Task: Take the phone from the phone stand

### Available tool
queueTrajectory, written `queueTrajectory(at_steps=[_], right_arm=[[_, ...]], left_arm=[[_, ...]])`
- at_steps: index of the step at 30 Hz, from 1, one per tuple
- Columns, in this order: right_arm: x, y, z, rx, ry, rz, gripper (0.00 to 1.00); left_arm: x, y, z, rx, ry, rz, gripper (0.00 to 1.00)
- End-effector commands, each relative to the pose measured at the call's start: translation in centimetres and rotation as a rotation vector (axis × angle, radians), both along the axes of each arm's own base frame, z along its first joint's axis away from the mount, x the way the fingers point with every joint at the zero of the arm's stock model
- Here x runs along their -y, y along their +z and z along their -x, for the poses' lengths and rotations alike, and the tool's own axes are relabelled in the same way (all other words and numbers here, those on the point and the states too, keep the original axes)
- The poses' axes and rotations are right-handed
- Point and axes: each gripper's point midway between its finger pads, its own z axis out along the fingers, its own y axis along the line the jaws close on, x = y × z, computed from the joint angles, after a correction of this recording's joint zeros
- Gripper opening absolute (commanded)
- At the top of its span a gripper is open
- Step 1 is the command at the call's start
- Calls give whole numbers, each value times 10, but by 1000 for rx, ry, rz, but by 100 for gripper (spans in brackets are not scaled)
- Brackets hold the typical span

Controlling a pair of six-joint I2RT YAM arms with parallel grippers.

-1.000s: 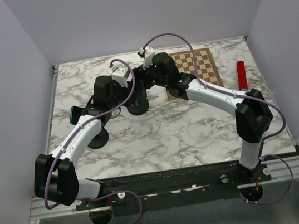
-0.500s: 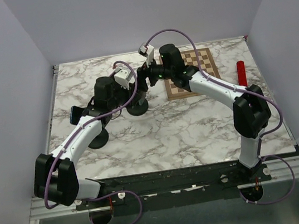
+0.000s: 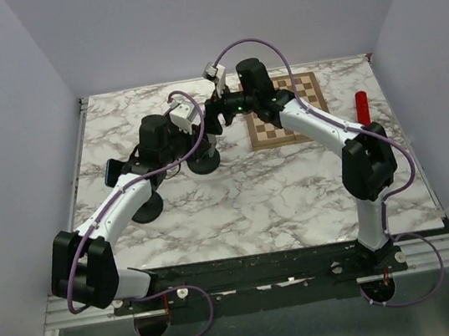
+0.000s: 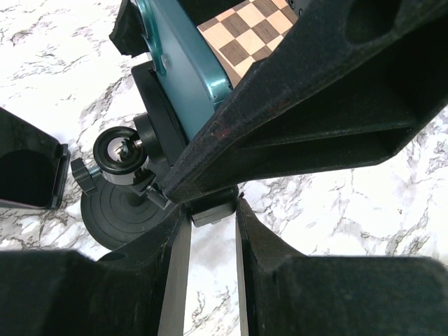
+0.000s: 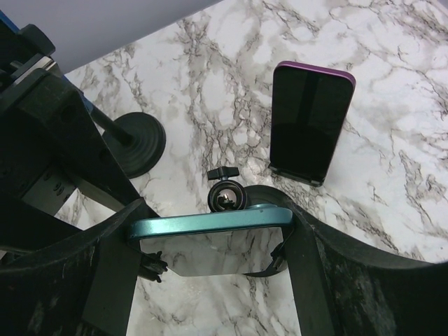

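A teal phone [image 5: 210,222] sits edge-on in the phone stand, above the stand's ball joint [image 5: 225,196]. My right gripper [image 5: 208,234] is shut on the phone, one finger on each long side. In the left wrist view the phone [image 4: 182,63] leans above the stand's ball joint [image 4: 119,150] and round black base [image 4: 115,217]. My left gripper [image 4: 213,213] is closed on the lower bracket of the stand's cradle. In the top view both grippers meet over the stand [image 3: 205,161], left gripper [image 3: 191,139] and right gripper [image 3: 215,119]; the phone is hidden there.
A second phone with a purple rim [image 5: 311,122] stands on its own holder left of the stand, also in the top view [image 3: 113,172]. Another round black base [image 3: 146,207] sits nearby. A chessboard [image 3: 291,107] and a red cylinder [image 3: 362,112] lie at the far right.
My right wrist has turned, its gripper staying on the phone at the stand. The left arm has hardly moved.
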Motion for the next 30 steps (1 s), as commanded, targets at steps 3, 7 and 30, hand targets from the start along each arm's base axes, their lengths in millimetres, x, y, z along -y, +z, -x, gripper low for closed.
queueTrajectory(at_steps=[3,7,30], right_arm=[[-3,-6,32,-107,142,-4,1],[12,2,-10,-64,-170,-1,1],[4,0,-3,-198,-503,-58,1]], left_arm=[[-31,-6,-19,14,140,-50,0],[-33,0,-17,8,167,-34,0],[-14,13,-18,24,176,32,53]])
